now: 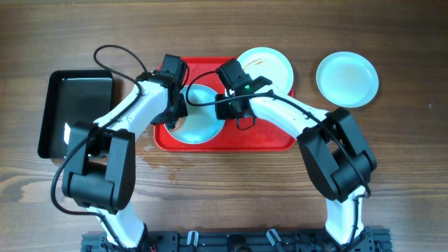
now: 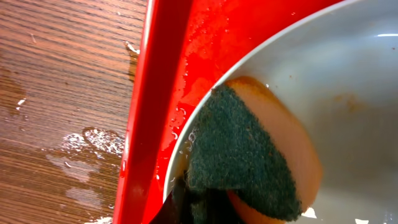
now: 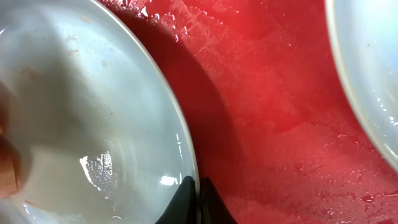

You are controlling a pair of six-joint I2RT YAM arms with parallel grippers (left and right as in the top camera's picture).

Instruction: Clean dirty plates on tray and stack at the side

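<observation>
Overhead layout: large flat red plastic tray with raised rim (image 1: 266, 136) mid-table on brown wooden table (image 1: 406, 175); glossy black rectangular tray (image 1: 84, 98) to its left, near but apart.
Plate being held: pale mint-blue round plate in the tray's left half (image 1: 199, 126), flat on the tray floor, close to the left rim; faint brown smears inside it in the wrist views.
Second plate: matching mint-blue plate at the tray's far right corner (image 1: 269, 66), overhanging the far rim, small orange-brown streak on it.
Third plate: matching mint-blue plate on bare wood (image 1: 347, 79), right of the tray, well apart.
Left gripper (image 2: 193, 208): clamped on green-topped orange sponge (image 2: 242, 155), which is pressed on the held plate's inner edge beside the left tray rim.
Right gripper (image 3: 198, 202): fingertips together, pinching that same plate's opposite rim.
Open room: wet red floor between the two tray plates, near right part of tray bare.
Spill: water patches on the wood (image 2: 93, 146) just outside the left tray rim.
</observation>
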